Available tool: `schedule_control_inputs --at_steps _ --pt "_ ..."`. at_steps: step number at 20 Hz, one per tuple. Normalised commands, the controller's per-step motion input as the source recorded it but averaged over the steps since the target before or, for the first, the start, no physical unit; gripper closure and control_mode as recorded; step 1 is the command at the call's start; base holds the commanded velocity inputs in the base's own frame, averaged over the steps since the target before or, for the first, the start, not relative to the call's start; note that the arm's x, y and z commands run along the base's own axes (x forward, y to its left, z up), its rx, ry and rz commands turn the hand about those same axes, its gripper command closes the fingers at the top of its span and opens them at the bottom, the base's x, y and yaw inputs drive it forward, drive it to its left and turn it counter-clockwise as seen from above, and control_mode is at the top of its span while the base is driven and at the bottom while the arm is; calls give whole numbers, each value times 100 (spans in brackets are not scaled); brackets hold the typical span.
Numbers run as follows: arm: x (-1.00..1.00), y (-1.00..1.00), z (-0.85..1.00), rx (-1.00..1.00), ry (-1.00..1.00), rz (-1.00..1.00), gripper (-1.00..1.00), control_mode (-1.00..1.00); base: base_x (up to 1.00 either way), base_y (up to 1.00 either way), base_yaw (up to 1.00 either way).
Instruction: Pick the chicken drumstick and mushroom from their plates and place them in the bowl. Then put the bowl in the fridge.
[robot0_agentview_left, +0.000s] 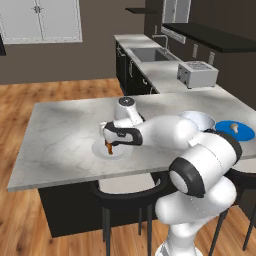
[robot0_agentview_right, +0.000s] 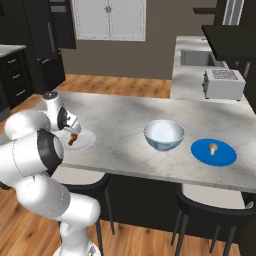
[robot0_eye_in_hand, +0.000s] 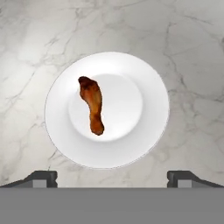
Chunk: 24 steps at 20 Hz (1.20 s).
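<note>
The reddish-brown chicken drumstick (robot0_eye_in_hand: 92, 105) lies left of centre on the white plate (robot0_eye_in_hand: 144, 87), near the counter's front edge. My gripper (robot0_eye_in_hand: 111, 178) hangs open straight above that plate, with nothing between its fingertips (robot0_eye_in_hand: 41, 178). From the base it hovers just over the drumstick (robot0_agentview_left: 108, 148) on the white plate (robot0_agentview_left: 122, 153); gripper (robot0_agentview_left: 108, 140). To the right stands the patterned bowl (robot0_agentview_right: 164, 135), and further right the blue plate (robot0_agentview_right: 225, 156) carries the tan mushroom (robot0_agentview_right: 213, 147). The black fridge (robot0_agentview_right: 45, 45) stands at the far left.
A toaster (robot0_agentview_left: 197, 74) and a sink (robot0_agentview_left: 150, 54) sit on the back counter. Dark stools (robot0_agentview_right: 210, 200) stand under the marble island (robot0_agentview_right: 125, 115). White cabinet doors (robot0_agentview_right: 109, 19) hang on the far wall.
</note>
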Motion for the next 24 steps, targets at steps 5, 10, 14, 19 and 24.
schedule_control_inputs --at_steps 5,10,14,19,24 --pt "40 5 -30 0 0 1 -100 -100 0 0 0" --pt "25 9 -36 0 7 1 -100 -100 0 0 0" --pt "33 13 -35 0 5 2 -100 -100 0 0 0" --pt "40 9 -31 0 8 8 -100 -100 0 0 0" --pt "32 8 -33 -3 14 9 -100 -100 0 0 0"
